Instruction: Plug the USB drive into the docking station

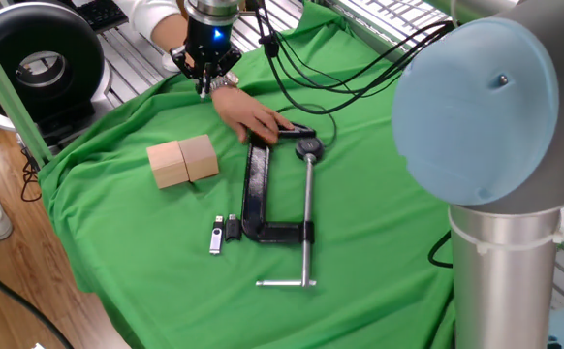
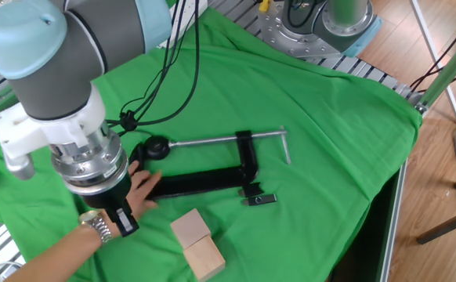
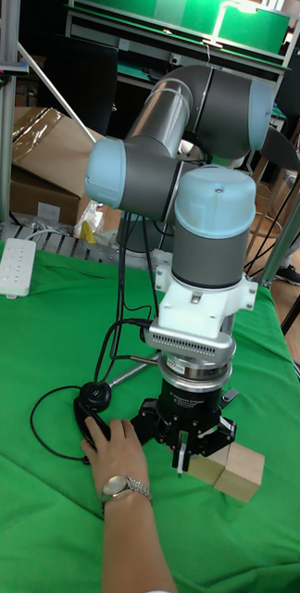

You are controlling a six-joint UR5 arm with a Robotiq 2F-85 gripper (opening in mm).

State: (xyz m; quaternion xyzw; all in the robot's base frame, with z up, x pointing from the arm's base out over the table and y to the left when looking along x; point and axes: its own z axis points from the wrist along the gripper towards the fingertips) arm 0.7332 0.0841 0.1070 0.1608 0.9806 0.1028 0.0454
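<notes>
The USB drive (image 1: 217, 236) (image 2: 259, 199), silver and black, lies flat on the green cloth near its front edge. A small black piece (image 1: 232, 228) rests between it and the foot of a black C-clamp (image 1: 254, 190) (image 2: 204, 182). I cannot make out a docking station in any view. My gripper (image 1: 204, 83) (image 2: 123, 224) (image 3: 181, 456) hangs shut and empty over the far side of the cloth, well away from the drive. It sits just above a person's wrist with a watch (image 3: 125, 486).
A person's hand (image 1: 253, 120) (image 2: 141, 190) (image 3: 116, 443) rests on the clamp's fixed-jaw end. Two wooden blocks (image 1: 183, 160) (image 2: 197, 243) (image 3: 228, 471) sit beside the gripper. Black cables (image 1: 306, 87) trail across the cloth. A white power strip (image 3: 13, 267) lies at the far edge.
</notes>
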